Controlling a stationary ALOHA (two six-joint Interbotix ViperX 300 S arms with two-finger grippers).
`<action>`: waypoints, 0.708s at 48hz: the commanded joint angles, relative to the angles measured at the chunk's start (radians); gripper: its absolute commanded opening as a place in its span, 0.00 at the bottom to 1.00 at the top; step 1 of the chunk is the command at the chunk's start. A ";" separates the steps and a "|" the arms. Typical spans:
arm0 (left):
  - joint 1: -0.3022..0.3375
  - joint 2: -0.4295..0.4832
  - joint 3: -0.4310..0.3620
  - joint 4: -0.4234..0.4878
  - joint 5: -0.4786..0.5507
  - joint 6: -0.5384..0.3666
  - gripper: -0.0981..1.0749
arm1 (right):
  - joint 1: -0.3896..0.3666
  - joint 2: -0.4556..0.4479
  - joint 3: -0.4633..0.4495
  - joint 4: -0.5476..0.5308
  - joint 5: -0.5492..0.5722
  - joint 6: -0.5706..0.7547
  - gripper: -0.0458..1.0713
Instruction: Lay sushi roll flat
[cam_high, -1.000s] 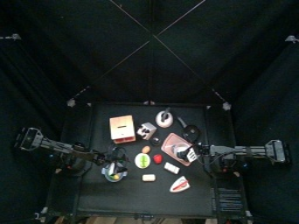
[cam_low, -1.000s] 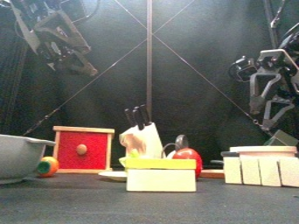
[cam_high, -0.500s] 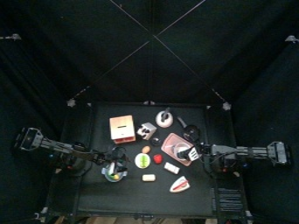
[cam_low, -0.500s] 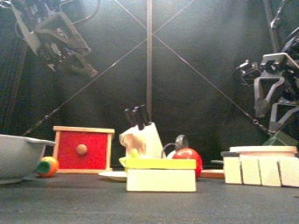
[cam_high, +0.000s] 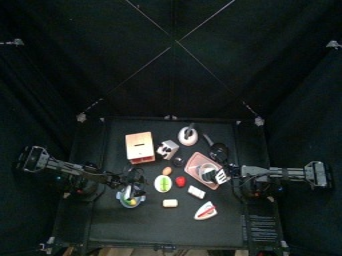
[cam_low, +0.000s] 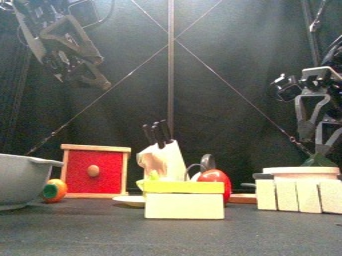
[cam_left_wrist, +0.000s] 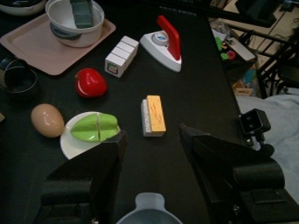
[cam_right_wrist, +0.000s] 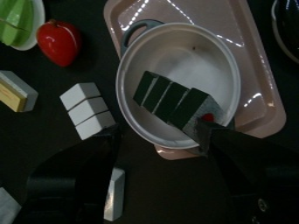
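The sushi roll shows in both wrist views, as a dark green roll cut into pieces. It is in the white bowl on the pink tray. I cannot tell if it stands on end or lies flat. My left gripper hangs open high over the table's left front, above a grey bowl. My right gripper is open above the white bowl that holds the roll, and it holds nothing.
A pink box and a knife block stand at the back. A red fruit, a green piece on a plate, a white and yellow block, a segmented white block and a red-topped wedge lie in front.
The right gripper has sunk a little lower over the tray. The left arm has barely shifted, and nothing on the table has moved.
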 joint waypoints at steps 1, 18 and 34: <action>0.006 -0.005 -0.014 0.000 -0.006 0.002 0.83 | -0.003 0.011 -0.005 -0.003 -0.031 -0.003 0.92; 0.006 -0.005 -0.014 0.000 -0.006 0.002 0.83 | -0.023 0.025 0.018 -0.041 -0.075 -0.002 0.92; 0.006 -0.005 -0.014 0.000 -0.006 0.002 0.83 | -0.051 0.015 0.008 -0.107 -0.078 0.002 0.92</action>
